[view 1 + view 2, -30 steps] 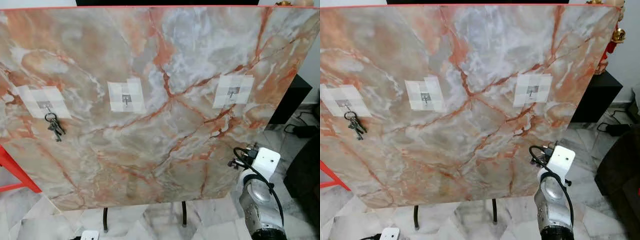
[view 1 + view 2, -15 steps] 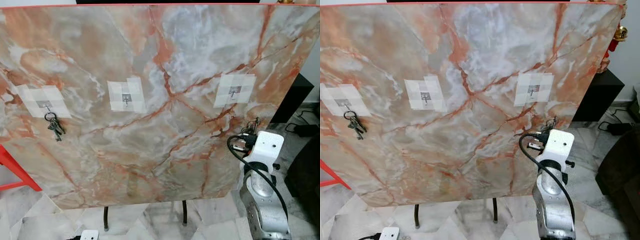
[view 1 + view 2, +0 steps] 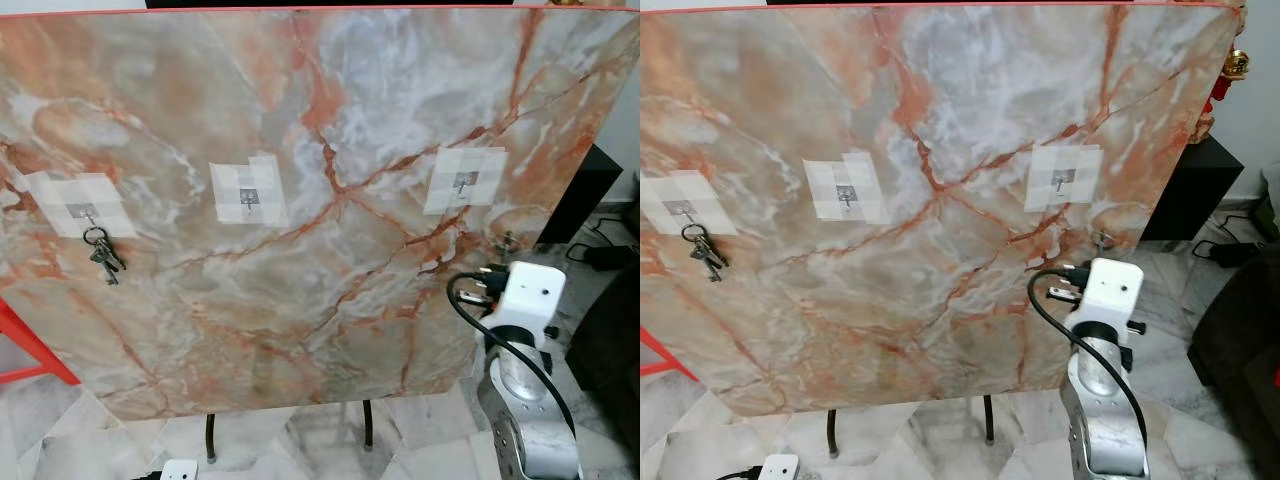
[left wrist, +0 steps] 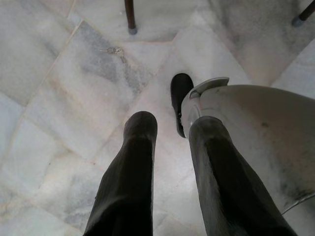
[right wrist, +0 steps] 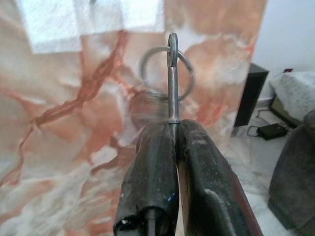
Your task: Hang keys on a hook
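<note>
An upright marble board [image 3: 330, 150] carries three taped hooks. A bunch of keys [image 3: 103, 255] hangs from the left hook [image 3: 88, 212]. The middle hook [image 3: 247, 197] and right hook [image 3: 463, 183] are bare. My right gripper [image 5: 173, 129] is shut on a single key [image 5: 172, 83] whose ring [image 5: 166, 73] sticks up in front of the board. That ring [image 3: 510, 241] sits below and right of the right hook, above the white wrist housing [image 3: 526, 292]. My left gripper [image 4: 174, 123] hangs open over the floor, where another small set of keys [image 4: 114, 50] lies.
A black cabinet [image 3: 588, 195] stands right of the board, with a power adapter and cable [image 3: 606, 258] on the floor beside it. Black legs [image 3: 367, 425] hold the board up. A red frame [image 3: 30, 345] is at the left. My foot [image 4: 179, 93] is under the left gripper.
My right arm has risen along the board's lower right with the key, bringing the ring closer under the right hook. The hanging keys have not moved.
</note>
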Available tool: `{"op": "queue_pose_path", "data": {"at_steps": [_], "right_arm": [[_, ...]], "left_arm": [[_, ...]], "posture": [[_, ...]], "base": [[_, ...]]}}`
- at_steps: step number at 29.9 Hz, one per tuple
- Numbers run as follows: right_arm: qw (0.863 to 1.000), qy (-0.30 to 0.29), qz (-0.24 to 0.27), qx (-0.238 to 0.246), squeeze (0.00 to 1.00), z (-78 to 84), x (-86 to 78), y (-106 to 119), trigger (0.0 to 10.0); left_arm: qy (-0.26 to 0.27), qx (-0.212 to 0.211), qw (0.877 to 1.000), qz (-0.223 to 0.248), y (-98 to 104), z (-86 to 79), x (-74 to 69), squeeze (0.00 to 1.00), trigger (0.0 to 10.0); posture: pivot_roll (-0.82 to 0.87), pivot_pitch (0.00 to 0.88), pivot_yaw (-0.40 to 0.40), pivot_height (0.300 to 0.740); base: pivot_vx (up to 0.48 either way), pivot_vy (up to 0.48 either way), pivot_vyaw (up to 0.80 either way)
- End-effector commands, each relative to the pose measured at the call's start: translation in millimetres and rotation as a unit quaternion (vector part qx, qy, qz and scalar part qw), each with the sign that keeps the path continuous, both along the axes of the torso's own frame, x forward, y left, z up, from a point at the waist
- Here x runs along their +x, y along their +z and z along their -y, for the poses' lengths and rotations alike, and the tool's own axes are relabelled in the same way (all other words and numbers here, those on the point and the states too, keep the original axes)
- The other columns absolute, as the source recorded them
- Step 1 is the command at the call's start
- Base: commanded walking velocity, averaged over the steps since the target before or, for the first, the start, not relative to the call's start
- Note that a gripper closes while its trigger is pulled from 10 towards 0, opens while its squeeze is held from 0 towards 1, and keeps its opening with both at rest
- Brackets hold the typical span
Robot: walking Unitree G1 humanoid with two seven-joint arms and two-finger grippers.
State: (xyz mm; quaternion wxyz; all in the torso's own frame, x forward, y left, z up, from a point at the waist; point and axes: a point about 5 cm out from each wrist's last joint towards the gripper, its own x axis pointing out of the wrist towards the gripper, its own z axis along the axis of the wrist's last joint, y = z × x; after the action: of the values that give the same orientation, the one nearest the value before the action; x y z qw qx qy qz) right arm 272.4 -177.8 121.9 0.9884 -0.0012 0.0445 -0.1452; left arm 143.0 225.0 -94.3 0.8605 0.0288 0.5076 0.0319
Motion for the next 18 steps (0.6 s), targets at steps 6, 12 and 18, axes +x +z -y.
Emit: {"op": "queue_pose_path", "data": {"at_steps": [6, 12, 18], "right_arm": [[1.0, 0.003, 0.0, -0.002, 0.0, 1.1, 0.0, 2.6, 10.0], [1.0, 0.008, -0.003, -0.007, 0.0, 1.2, 1.2, 1.3, 10.0], [1.0, 0.009, -0.001, -0.005, 0.0, 1.5, 5.1, 3.4, 10.0]], "left_arm": [[0.006, 0.001, 1.0, -0.001, 0.3, -2.7, -0.7, 0.0, 10.0], [0.01, -0.004, 1.0, 0.001, 0.3, -1.8, -0.2, 0.0, 10.0], [0.008, -0.007, 1.0, -0.001, -0.1, -1.0, -0.6, 0.0, 10.0]], "posture": [[-0.04, 0.0, -0.027, 0.74], [-0.04, 0.0, -0.033, 0.74], [-0.04, 0.0, -0.034, 0.74]], "base": [[0.0, 0.0, 0.0], [0.0, 0.045, 0.0], [0.0, 0.381, 0.0]]}}
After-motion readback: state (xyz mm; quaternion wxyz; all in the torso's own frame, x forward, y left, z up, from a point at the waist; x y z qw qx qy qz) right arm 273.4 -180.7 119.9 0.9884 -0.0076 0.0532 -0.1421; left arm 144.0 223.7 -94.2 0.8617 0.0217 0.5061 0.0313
